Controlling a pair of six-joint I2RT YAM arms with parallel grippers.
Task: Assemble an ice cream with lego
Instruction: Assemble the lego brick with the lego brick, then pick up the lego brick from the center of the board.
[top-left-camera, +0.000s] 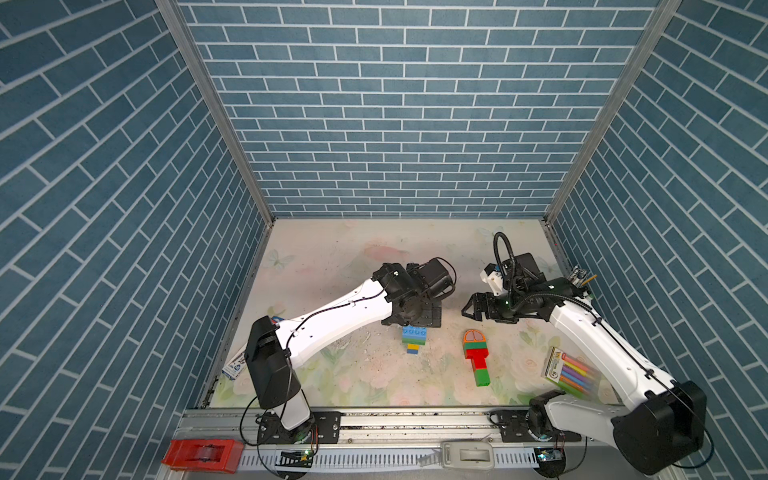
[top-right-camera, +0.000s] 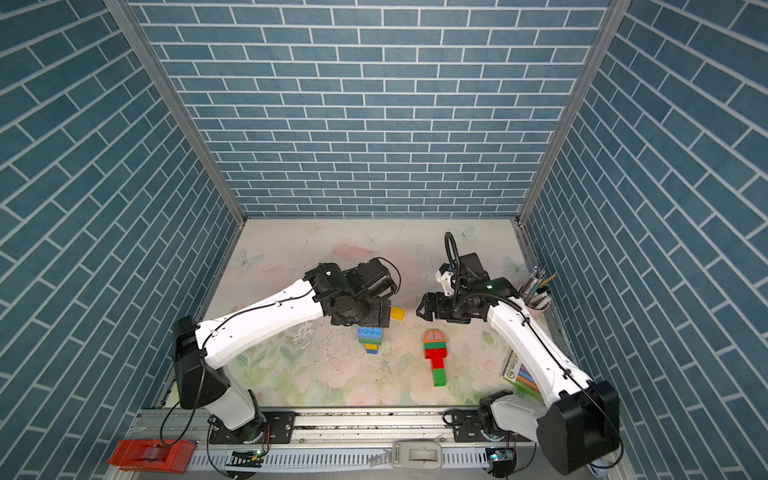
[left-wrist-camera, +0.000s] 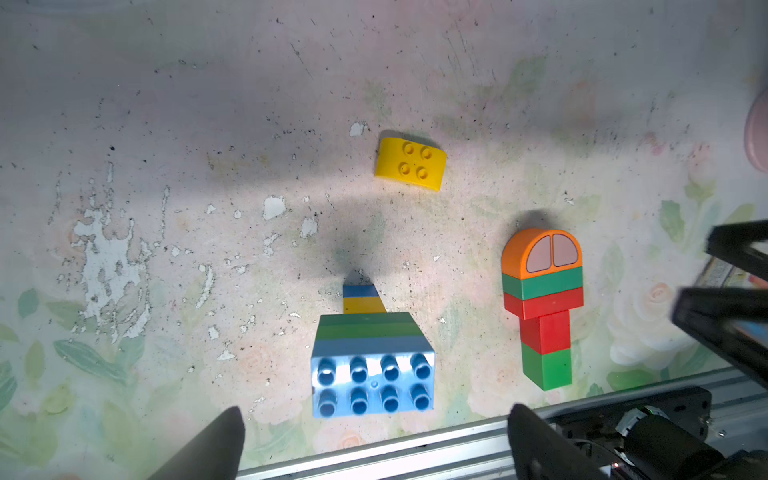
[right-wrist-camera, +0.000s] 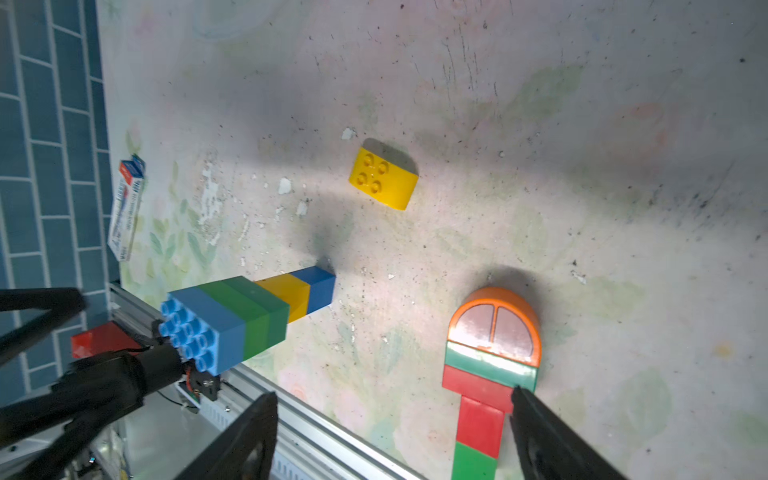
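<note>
Right now the left jaws are hanging spread wide, straight above the blue-topped stack (left-wrist-camera: 372, 365) and gripping nothing. That stack is standing upright on its narrow end on the table (top-left-camera: 332, 266), studs facing up, likely waiting for a scoop. A yellow cap (left-wrist-camera: 410, 164) is lying loose just beyond it. The right jaws are parted and empty too, hovering near the orange-topped stack (top-left-camera: 476, 357), which is lying flat; probably lining up a pick.

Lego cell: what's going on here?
A lego ice cream is being built. The left gripper hangs open over the upright blue-topped stack, not gripping it. The right gripper is open too, near the orange-topped stack lying flat. A loose yellow piece sits apart on the table.
</note>
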